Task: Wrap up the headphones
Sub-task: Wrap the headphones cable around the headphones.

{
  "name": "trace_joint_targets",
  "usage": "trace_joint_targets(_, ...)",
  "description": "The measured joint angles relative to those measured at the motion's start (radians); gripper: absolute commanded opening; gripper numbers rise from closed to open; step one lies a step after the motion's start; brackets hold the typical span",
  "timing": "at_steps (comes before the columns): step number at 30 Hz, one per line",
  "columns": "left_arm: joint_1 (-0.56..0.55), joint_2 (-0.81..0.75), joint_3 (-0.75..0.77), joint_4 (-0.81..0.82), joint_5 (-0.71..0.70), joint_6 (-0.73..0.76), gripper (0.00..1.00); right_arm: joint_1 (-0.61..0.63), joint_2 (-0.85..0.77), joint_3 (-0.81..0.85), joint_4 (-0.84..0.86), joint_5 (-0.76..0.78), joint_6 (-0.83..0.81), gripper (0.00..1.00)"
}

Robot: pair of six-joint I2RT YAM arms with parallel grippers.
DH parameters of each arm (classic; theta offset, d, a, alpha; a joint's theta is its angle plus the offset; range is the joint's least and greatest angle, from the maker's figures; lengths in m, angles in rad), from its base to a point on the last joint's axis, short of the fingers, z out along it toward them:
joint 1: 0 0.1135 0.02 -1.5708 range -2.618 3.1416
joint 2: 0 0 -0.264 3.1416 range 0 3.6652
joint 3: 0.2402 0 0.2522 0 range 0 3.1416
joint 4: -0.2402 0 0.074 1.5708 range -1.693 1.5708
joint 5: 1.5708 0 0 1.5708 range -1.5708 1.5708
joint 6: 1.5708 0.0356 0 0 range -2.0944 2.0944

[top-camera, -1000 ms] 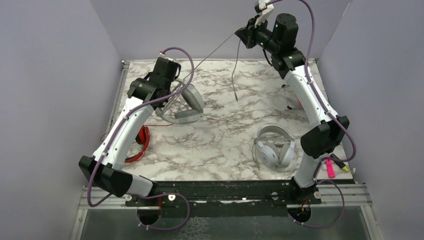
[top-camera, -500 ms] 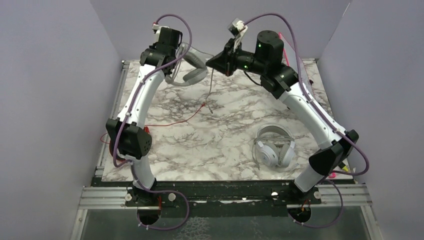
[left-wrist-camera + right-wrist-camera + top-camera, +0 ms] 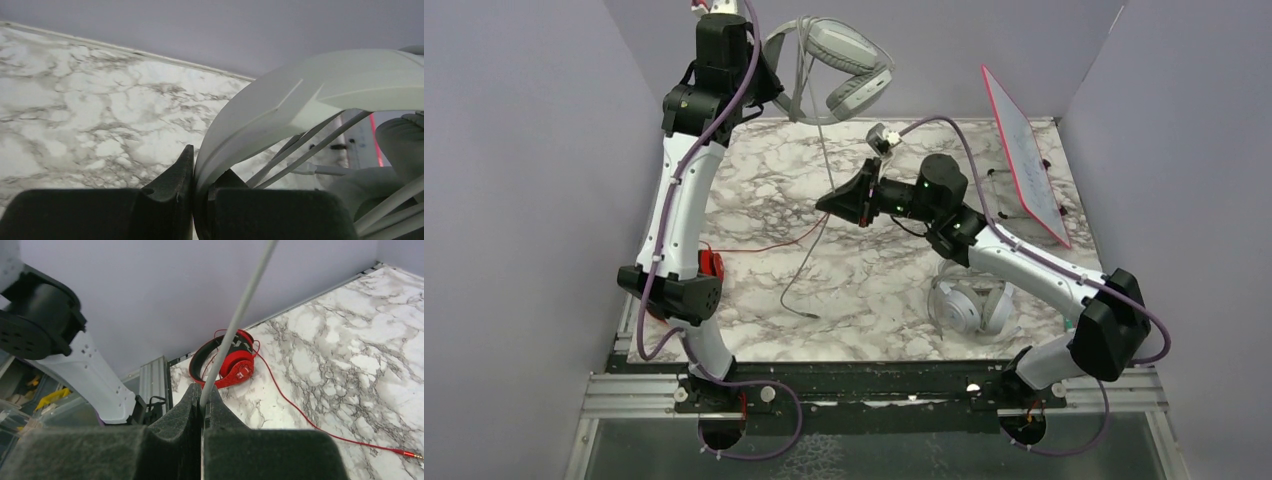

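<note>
Headphones in light grey [image 3: 849, 60] hang in the air at about 12 o'clock in the top view, high above the far edge of the marble table [image 3: 874, 280]. The left gripper [image 3: 769, 85] holds them by the headband. In the left wrist view its fingers [image 3: 170, 185] are pressed onto the pale band [image 3: 280, 105], which fills the narrow gap between them.

From the headset a thin grey cable [image 3: 809, 255] drops toward the middle of the table and passes through the right gripper [image 3: 824, 203]. That gripper is high over the centre and points toward 9 o'clock. In the right wrist view its jaws are pinched tight on the cable [image 3: 240, 315], which rises straight out from between them. Below the gripper the cable's free end trails onto the marble toward 7 o'clock.

The white-silver headphones [image 3: 969, 310] lie flat at about 4 o'clock, partly hidden under the right arm. The red-and-black headphones [image 3: 227, 362] lie at 9 o'clock by the left edge, and their red cable [image 3: 310, 415] runs loose across the marble toward the centre. A red-edged board [image 3: 1029, 160] stands tilted at 2 o'clock.
</note>
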Motion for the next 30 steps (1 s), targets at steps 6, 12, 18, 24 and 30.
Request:
trace_joint_targets(6,0.001,-0.138,-0.120,0.032,0.238,-0.068,0.00,0.000,0.012,-0.204,0.353,0.056,0.130,0.10)
trace_joint_targets(12,0.006,-0.256,-0.220,0.130,0.433,-0.145,0.00,-0.019,0.148,-0.251,0.649,0.038,0.270,0.16)
trace_joint_targets(18,0.024,-0.396,-0.341,0.273,0.600,-0.214,0.00,-0.031,0.329,-0.174,0.741,-0.008,0.344,0.12)
trace_joint_targets(24,0.024,-0.496,-0.429,0.316,0.689,-0.219,0.00,-0.057,0.344,-0.123,0.769,0.048,0.355,0.05)
trace_joint_targets(30,0.027,-0.535,-0.473,0.305,0.701,-0.183,0.00,-0.148,0.381,-0.106,0.880,0.108,0.385,0.05)
